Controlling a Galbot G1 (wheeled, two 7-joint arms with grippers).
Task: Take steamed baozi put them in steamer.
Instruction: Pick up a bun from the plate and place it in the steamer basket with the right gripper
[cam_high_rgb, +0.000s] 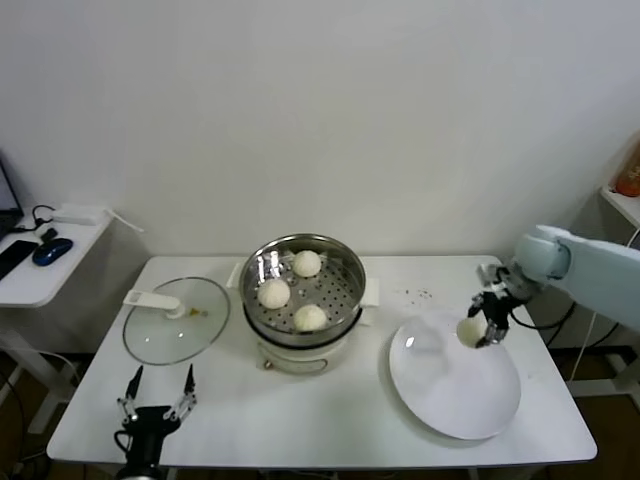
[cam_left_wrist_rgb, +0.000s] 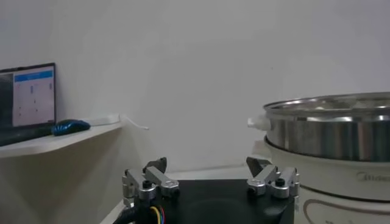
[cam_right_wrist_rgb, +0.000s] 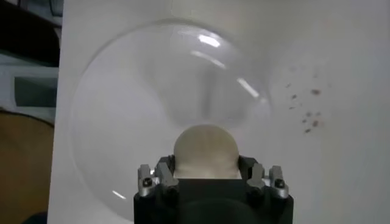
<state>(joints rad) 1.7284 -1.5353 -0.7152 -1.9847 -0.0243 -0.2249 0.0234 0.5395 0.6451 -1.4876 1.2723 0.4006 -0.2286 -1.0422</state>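
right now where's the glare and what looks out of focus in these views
Head view: bright reflections on the steamer and the glass lid. Right wrist view: streaks of glare on the white plate; the right end effector and its baozi look soft. Left wrist view: the left end effector is sharp and clear.

Steamer (cam_high_rgb: 304, 290) stands at table (cam_high_rgb: 300, 420) centre, holding three baozi (cam_high_rgb: 273, 293); lid (cam_high_rgb: 176, 320) left, plate (cam_high_rgb: 455, 385) right, fourth baozi (cam_high_rgb: 469, 331) apparently above the plate.
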